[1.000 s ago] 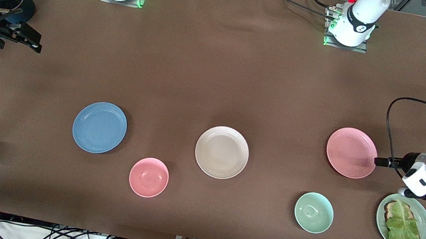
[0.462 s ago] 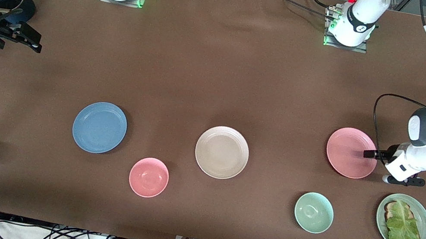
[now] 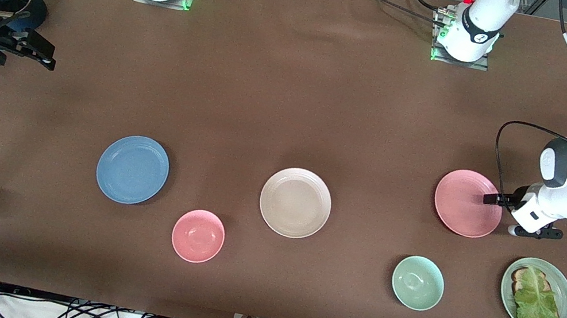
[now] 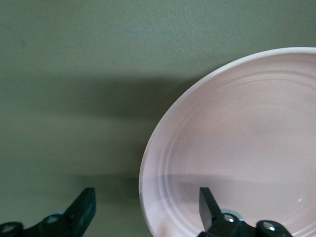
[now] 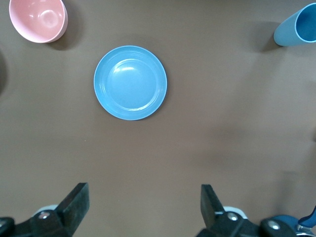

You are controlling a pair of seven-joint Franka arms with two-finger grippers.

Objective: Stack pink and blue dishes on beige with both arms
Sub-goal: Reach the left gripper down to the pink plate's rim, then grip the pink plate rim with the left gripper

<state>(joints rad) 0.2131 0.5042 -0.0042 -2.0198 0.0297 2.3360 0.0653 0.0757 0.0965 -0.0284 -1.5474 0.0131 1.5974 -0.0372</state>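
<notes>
Left wrist view: left gripper spread wide astride the pink plate's rim, one finger over the plate, one outside; right gripper likewise wide, waiting high up, off to the side of the blue plate; beige plate between both plates.

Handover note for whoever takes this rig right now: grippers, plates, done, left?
Left gripper: open, straddling the pink plate's rim at the left arm's end; no lift.
Right gripper: open, waiting up at the right arm's end.
Blue plate and beige plate lie flat on the table, apart.
Done: nothing stacked.
Left: pink and blue onto beige.
</notes>
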